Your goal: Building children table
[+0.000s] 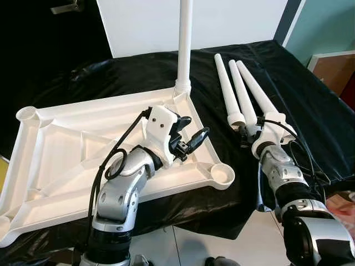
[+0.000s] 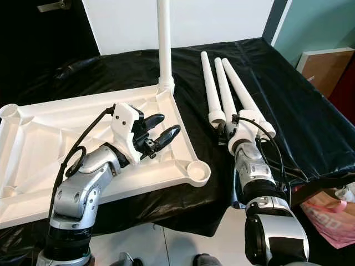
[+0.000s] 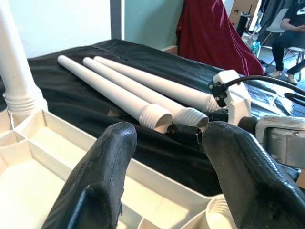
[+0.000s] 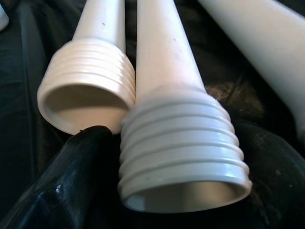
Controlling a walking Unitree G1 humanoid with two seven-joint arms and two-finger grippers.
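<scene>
You had the white table top lying underside up on the black-draped counter, its ribbed frame facing the camera. One leg was already standing upright in the far corner socket. The sockets at the far left corner and at the near right corner were open and unfilled.

Your left tool hovered over the right-hand part of the frame, near the edge. Its two black fingers were spread apart and held nothing. No contact with the table top could be confirmed.

To the right of the table top, three loose legs lay side by side on the cloth, threaded ends toward the robot. They lay close together at the far ends and fanned slightly apart toward the threaded ends.

Your right tool was at the threaded ends of those legs. In the right wrist view the middle leg sat between the two black fingers, one on each side of its threaded collar. Whether the fingers had closed firmly on it or merely bracketed it cannot be told from the pictures.

Judgement: one leg of four was fitted, so the work stood at the pick-up of the second leg. The next move would call for a secure pinch on the middle leg just past the thread, a lift clear of its two neighbours, then carrying it threaded end down to the near right socket. The left tool appeared placed to steady the frame during fitting.
</scene>
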